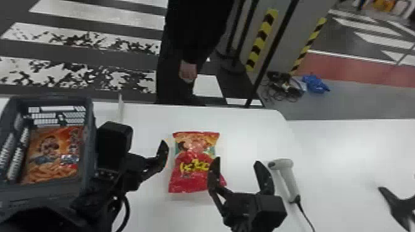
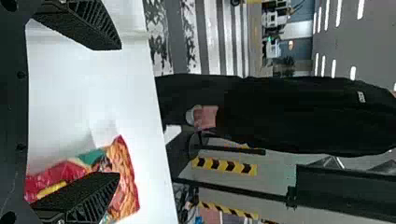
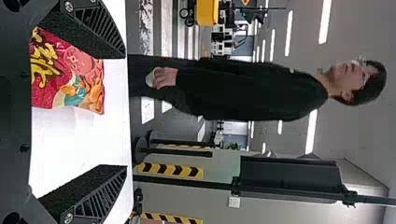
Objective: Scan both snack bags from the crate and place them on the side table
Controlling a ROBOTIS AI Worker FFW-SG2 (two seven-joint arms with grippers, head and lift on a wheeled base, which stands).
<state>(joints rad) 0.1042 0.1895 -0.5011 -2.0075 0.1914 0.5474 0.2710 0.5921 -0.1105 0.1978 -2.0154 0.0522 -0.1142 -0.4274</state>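
A red snack bag (image 1: 193,154) lies flat on the white table. My right gripper (image 1: 239,166) stands open at its near right side, one finger overlapping the bag's edge from this angle. An orange snack bag (image 1: 51,154) lies inside the grey crate (image 1: 90,123) at the left. My left gripper (image 1: 162,154) is between crate and red bag. In the left wrist view this gripper (image 2: 119,112) is open, one finger partly covering the red bag (image 2: 123,177). The right wrist view shows the right gripper (image 3: 123,112) with nothing held and the red bag (image 3: 70,74) by one finger.
A light-coloured handheld scanner (image 1: 288,179) with a black cable lies just right of my right gripper. Another white surface (image 1: 355,138) adjoins on the right, with a dark object (image 1: 400,205) at the view's edge. A thin upright panel (image 1: 120,108) stands beside the crate.
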